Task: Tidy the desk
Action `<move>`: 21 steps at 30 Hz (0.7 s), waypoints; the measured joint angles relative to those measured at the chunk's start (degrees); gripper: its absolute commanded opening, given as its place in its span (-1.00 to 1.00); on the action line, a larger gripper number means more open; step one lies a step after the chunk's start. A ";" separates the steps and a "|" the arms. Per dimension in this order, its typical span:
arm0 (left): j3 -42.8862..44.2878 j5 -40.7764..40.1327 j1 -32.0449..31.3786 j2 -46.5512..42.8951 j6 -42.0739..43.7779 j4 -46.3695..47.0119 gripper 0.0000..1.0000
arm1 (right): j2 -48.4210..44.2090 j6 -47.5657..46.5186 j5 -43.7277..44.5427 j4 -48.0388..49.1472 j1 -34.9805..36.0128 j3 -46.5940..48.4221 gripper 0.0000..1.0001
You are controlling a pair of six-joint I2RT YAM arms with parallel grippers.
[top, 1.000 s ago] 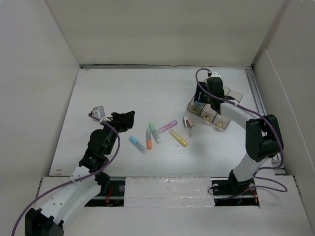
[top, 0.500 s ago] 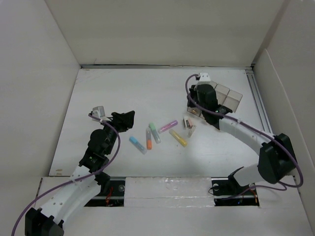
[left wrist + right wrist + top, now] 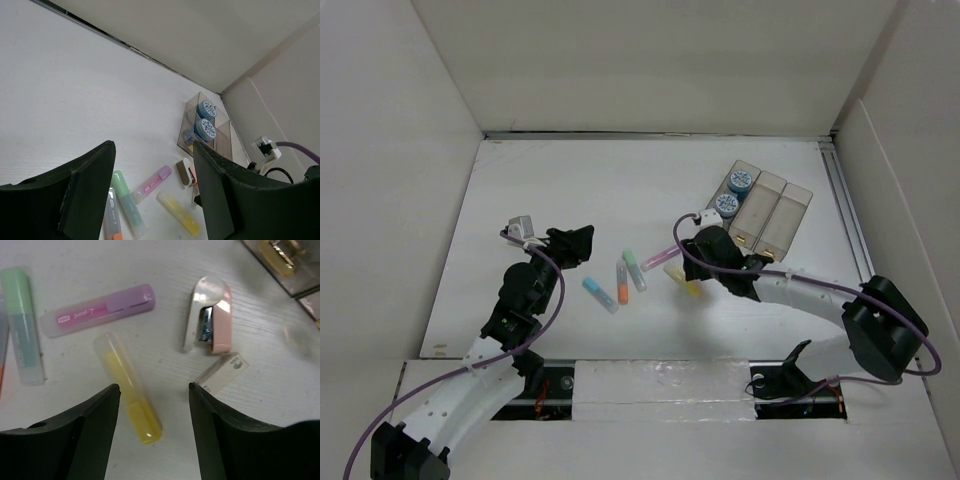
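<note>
a: what's just changed?
b: a second ago the right gripper [image 3: 152, 390] sat over the clear tray [image 3: 790, 215] at 2 o'clock; it has since swung down to the loose pile near the middle of the desk [image 3: 570, 180]; its jaws are spread, straddling the yellow highlighter [image 3: 131, 402] without touching it, grasping nothing.
a: so a drop-off is done?
b: i'd judge so, and that highlighter looks like the next pick; the pink highlighter [image 3: 97, 310] lies at its 12 o'clock, the green highlighter [image 3: 22, 325] at 10, the pink-and-white stapler [image 3: 210, 315] at 2, with a small label [image 3: 222, 375] just beside the stapler.
a: and the left side?
b: the left gripper [image 3: 152, 195] hasn't budged; released, wide, empty, hanging at 9 o'clock of the pile.
a: what's in the tray?
b: three compartments; the left one holds two blue rolls [image 3: 739, 181]; the middle one has a small gold piece [image 3: 742, 238] at its near end; so does the right one.
</note>
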 measured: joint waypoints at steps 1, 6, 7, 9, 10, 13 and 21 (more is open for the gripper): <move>0.00 -0.02 0.00 0.00 0.00 0.00 0.17 | 0.00 0.17 0.28 -0.09 -0.83 -0.02 0.29; 0.00 0.09 0.00 0.00 0.04 0.00 0.17 | 3.43 0.46 2.49 0.15 -5.20 1.88 0.45; 0.00 0.07 0.00 0.00 0.07 0.00 0.17 | 4.94 0.46 2.78 0.17 -5.84 2.73 0.49; 0.00 0.07 0.00 -0.04 0.11 -0.02 0.17 | 7.80 0.26 3.08 1.25 -6.62 4.15 0.51; 0.00 0.07 0.00 -0.09 0.11 -0.02 0.17 | 9.16 0.26 3.08 1.25 -6.86 4.74 0.51; 0.00 0.07 0.00 -0.28 0.15 0.00 0.17 | 12.50 0.13 3.91 1.95 -7.02 6.45 0.47; 0.00 0.09 0.00 -0.37 0.15 0.00 0.17 | 17.27 0.11 4.24 5.35 -8.50 8.52 -0.52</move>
